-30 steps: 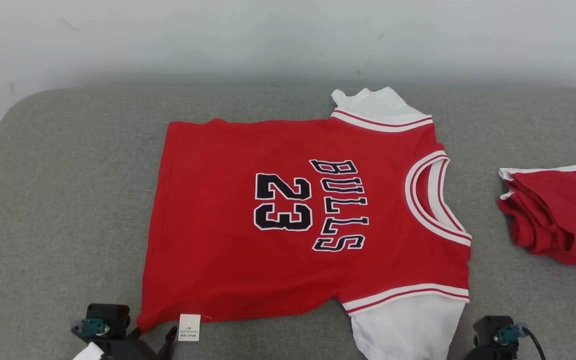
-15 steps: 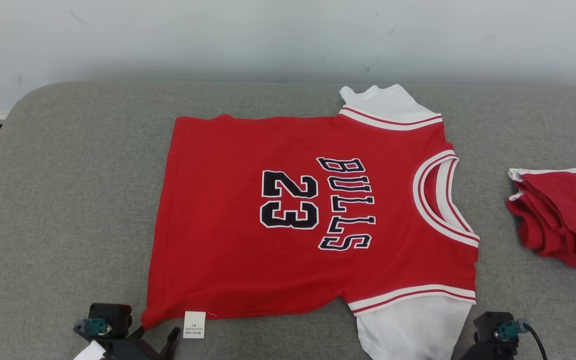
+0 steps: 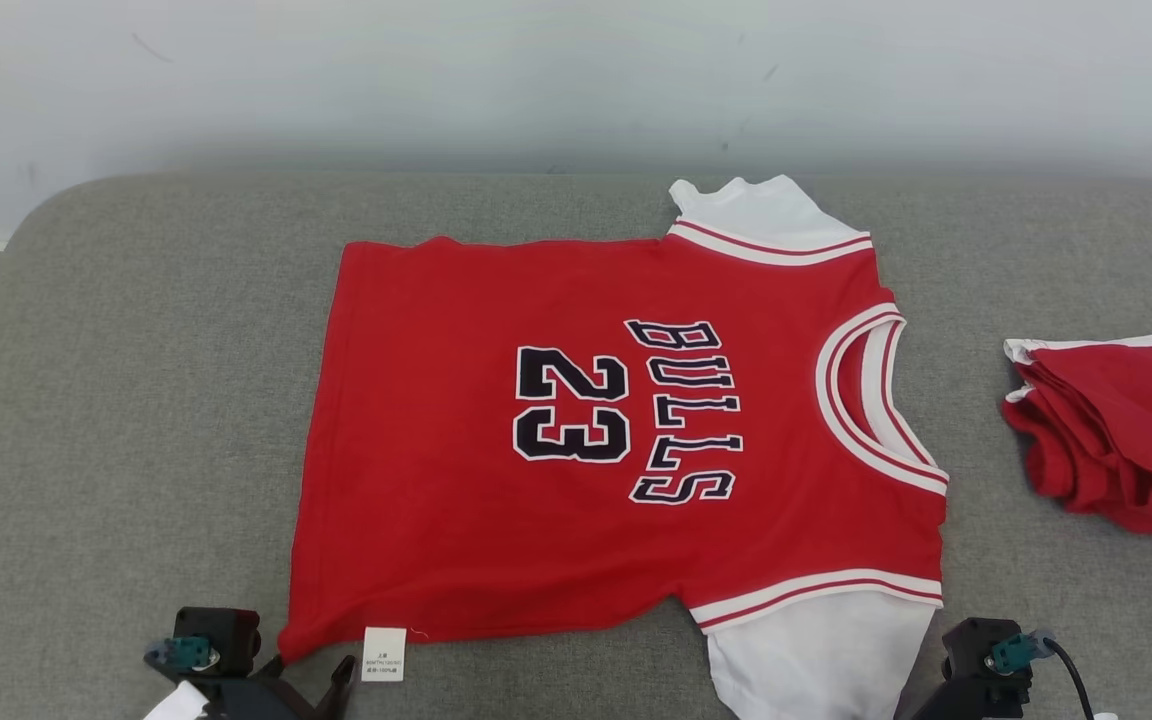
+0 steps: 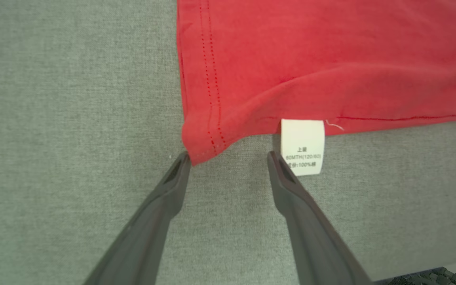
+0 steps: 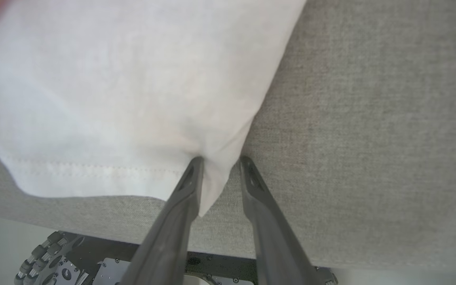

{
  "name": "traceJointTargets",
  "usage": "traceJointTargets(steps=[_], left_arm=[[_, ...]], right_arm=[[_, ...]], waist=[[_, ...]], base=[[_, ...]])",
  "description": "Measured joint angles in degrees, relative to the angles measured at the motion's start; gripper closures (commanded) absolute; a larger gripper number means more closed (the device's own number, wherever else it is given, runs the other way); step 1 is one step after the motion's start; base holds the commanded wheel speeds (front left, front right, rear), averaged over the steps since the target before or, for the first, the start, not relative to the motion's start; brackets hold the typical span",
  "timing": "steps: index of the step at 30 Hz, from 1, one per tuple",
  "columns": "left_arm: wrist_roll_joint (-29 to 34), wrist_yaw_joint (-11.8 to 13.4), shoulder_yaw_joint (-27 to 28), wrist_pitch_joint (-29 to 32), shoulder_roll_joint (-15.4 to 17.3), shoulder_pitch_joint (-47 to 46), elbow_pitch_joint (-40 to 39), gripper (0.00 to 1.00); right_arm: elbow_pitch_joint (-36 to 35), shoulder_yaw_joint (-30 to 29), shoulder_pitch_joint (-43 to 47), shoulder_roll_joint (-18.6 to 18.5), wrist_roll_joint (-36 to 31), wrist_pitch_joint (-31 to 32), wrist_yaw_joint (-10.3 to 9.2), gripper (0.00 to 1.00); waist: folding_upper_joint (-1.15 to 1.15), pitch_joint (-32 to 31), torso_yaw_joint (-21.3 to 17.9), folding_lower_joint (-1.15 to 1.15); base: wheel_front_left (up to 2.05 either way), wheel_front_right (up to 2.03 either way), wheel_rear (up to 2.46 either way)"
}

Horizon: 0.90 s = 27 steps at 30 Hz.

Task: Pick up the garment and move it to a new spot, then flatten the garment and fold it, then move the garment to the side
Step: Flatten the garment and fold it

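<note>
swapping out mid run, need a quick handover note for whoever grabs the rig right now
The left gripper is open, fingers at the near hem corner of the jersey, beside its white label; nothing held.
The right gripper is half open and closing; a corner of the near white sleeve lies between its fingers, not clamped.
The jersey lies spread flat, front up, on the grey surface; another red garment lies folded to its right.
Done: flattening looks finished. Left: fold the jersey, then move it aside.
</note>
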Motion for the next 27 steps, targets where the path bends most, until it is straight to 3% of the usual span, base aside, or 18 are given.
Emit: traceJointTargets(steps=[3,5,8,15,17,20,22,26,27], left_arm=[[0.0,0.0,0.2,0.0,0.1,0.0,0.0,0.00],[-0.1,0.0,0.4,0.0,0.4,0.0,-0.1,0.07],[-0.4,0.0,0.6,0.0,0.8,0.1,-0.3,0.48],[-0.4,0.0,0.8,-0.3,1.0,0.2,-0.7,0.49],[-0.4,0.0,0.8,-0.4,1.0,0.2,-0.8,0.35],[-0.4,0.0,0.8,-0.5,1.0,0.2,-0.9,0.26],[-0.4,0.0,0.8,-0.5,1.0,0.2,-0.9,0.45],[-0.4,-0.1,0.8,-0.6,1.0,0.2,-1.0,0.63],[-0.4,-0.2,0.7,-0.8,1.0,0.2,-0.9,0.71]], right_arm=[[0.9,-0.2,-0.2,-0.1,0.1,-0.1,0.64,0.56],[1.6,-0.3,-0.5,-0.2,0.5,-0.1,0.84,0.64],[3.1,-0.6,-1.2,-0.5,0.8,-0.3,1.52,0.72],[6.6,-1.2,-2.4,-1.1,2.1,-1.6,3.31,0.74],[7.6,-1.3,-2.6,-1.1,2.3,-2.4,3.94,0.74],[9.5,-1.3,-3.3,-1.2,2.7,-3.4,4.85,0.75],[10.5,-1.3,-3.7,-1.2,2.9,-4.2,5.43,0.84],[13.1,-1.3,-5.0,-1.3,3.6,-5.4,6.98,1.00],[13.6,-1.3,-5.3,-1.4,3.8,-5.7,7.37,1.00]], waist=[[0.00,-0.1,0.1,0.00],[0.00,-0.2,0.2,0.00],[0.00,-0.3,0.3,0.00],[-0.01,-0.6,0.5,-0.01],[-0.01,-0.6,0.6,-0.01],[-0.01,-0.6,0.6,-0.01],[-0.01,-0.6,0.6,-0.01],[-0.01,-0.4,0.5,-0.01],[-0.01,-0.4,0.5,-0.01]], base=[[0.00,0.00,0.00],[0.00,0.00,0.00],[0.00,0.00,0.00],[0.00,0.00,0.00],[0.00,0.00,0.00],[0.00,0.00,0.00],[0.00,0.00,0.00],[0.00,0.00,0.00],[0.00,0.00,0.00]])
